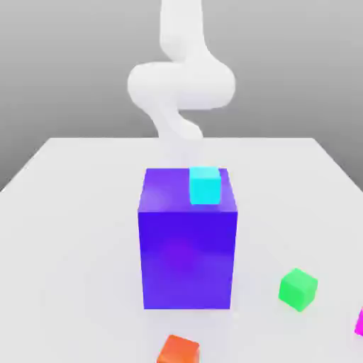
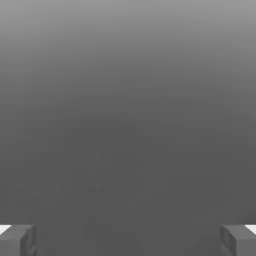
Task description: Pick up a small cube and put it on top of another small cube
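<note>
Gripper (image 2: 128, 240) wide open, nothing held. Cyan cube (image 1: 205, 186) sits on big purple block (image 1: 188, 248), near its front edge. Green cube (image 1: 298, 288) & orange cube (image 1: 178, 350) on table (image 1: 71, 213) near block's front.

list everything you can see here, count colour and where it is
large block: 1, blue-purple, standing on the table near its middle
cyan cube: 1, cyan, on top of the large block, toward the exterior view's right of its top face
green cube: 1, green, on the table, to the exterior view's right of the large block
orange cube: 1, orange, on the table in front of the large block, at the picture's lower edge
magenta cube: 1, magenta, at the exterior view's right edge, mostly cut off
table: 1, white
arm: 1, white, behind the large block
gripper: 1, grey fingers, open, nothing between them
</note>
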`<state>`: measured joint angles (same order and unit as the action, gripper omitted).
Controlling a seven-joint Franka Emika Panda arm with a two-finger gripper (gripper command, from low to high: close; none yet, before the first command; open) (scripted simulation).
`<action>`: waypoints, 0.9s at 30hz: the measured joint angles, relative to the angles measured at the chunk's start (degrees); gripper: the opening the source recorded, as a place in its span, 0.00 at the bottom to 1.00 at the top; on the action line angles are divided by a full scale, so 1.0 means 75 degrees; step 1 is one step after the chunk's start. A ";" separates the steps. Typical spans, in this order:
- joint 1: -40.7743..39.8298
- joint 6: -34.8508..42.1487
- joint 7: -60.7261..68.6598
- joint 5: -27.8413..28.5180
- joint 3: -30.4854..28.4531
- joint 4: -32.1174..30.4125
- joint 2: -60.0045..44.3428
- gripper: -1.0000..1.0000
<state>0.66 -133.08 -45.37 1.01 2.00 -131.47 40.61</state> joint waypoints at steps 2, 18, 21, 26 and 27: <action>0.0080 -0.0145 0.0048 0.0122 0.0225 0.0036 -0.0588 0.50; 0.0951 -0.1241 0.0181 0.1339 0.1795 0.0301 -0.5032 0.50; 0.1309 -0.1443 0.0201 0.1573 0.1922 0.0352 -0.5865 0.50; 0.1707 -0.1794 0.0307 0.1861 0.2154 0.0432 -0.7235 0.50; 0.1800 -0.1867 0.0339 0.1902 0.2206 0.0446 -0.7506 0.50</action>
<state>14.16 -147.08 -42.83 15.27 18.54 -128.12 -15.68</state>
